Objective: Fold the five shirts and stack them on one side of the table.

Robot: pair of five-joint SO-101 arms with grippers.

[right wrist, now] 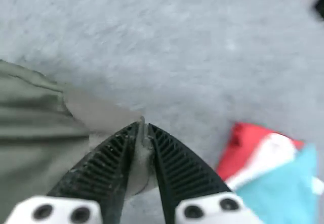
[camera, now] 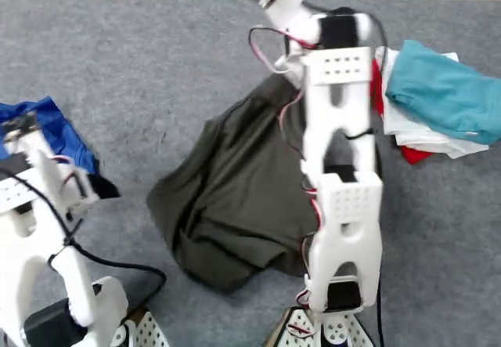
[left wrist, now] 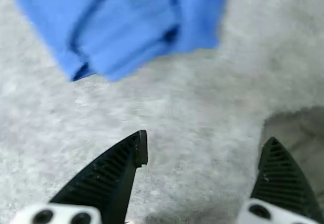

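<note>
An olive-green shirt lies crumpled in the middle of the grey table, its far edge lifted. My right gripper is shut on a fold of that olive shirt, held above the table; in the high view the right arm rises over the shirt's right side. A blue shirt lies at the left, seen close as blue cloth. My left gripper hangs open over bare table just short of it. A stack of teal, white and red shirts sits at the right.
The grey felt-like table has free room at the back left and front right. The arms' bases and black cables stand along the near edge.
</note>
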